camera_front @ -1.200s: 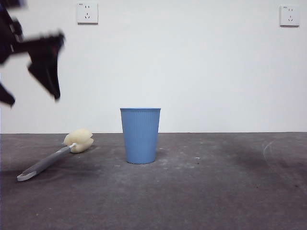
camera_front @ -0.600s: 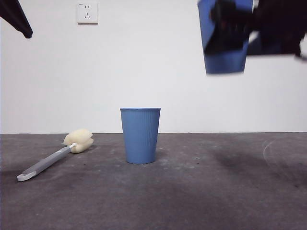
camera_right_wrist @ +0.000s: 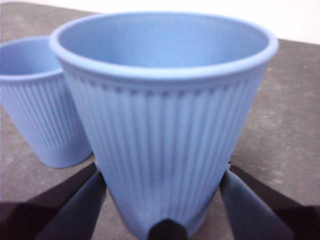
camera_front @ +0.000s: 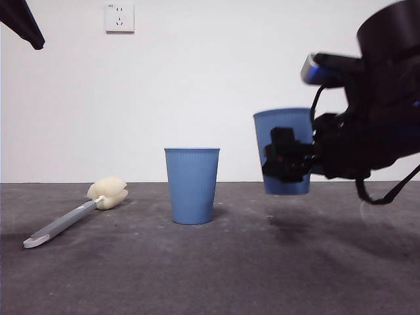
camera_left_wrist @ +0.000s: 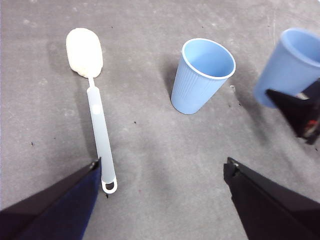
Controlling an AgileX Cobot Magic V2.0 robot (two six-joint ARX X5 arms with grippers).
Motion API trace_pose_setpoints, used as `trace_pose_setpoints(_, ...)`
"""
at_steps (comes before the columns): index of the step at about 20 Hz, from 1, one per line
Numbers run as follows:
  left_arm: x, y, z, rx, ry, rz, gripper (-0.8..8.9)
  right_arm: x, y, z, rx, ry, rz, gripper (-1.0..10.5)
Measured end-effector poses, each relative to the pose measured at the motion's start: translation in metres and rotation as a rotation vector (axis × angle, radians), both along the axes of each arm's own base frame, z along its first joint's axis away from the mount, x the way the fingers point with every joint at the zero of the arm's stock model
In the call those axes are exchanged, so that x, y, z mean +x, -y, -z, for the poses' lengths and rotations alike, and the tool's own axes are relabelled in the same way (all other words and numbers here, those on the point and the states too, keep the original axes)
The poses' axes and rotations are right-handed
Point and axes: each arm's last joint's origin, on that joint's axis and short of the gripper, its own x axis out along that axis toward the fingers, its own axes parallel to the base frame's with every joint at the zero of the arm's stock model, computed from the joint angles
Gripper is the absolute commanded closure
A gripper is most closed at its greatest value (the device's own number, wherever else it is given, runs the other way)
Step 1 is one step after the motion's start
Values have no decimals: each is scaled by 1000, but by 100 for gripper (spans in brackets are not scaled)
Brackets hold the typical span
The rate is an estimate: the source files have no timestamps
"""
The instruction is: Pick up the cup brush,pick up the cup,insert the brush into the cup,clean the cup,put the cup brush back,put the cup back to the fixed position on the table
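Gripping the cup (camera_front: 284, 141) low on its wall, the right claw (camera_front: 289, 164) holds it upright just above the bench (camera_front: 210, 275), beside a second blue cup (camera_front: 191, 186) standing there. Beyond that cup lies the cup brush (camera_front: 79, 211).

Left wrist view: the left claw (camera_left_wrist: 165, 187) hangs released above the brush handle's looped tip.

Right wrist view: both jaws clamp the held cup's ribbed base.

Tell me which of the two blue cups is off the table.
The cup clamped in the right gripper, hanging above the table. The other cup stands upright on it, near the cup brush.
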Motion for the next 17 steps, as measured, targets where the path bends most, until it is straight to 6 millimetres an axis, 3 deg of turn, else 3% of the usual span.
trace_pose_setpoints(5, 0, 0, 0, 10, 4, 7, 405, 21, -9, 12, -10, -13, 9, 963)
trace_pose_setpoints(13, 0, 0, 0, 29, 7, 17, 405, 40, 12, 27, 0, -27, 36, 963)
trace_pose_setpoints(17, 0, 0, 1, 29, 7, 17, 405, 40, 10, 25, 13, -19, -1, 963)
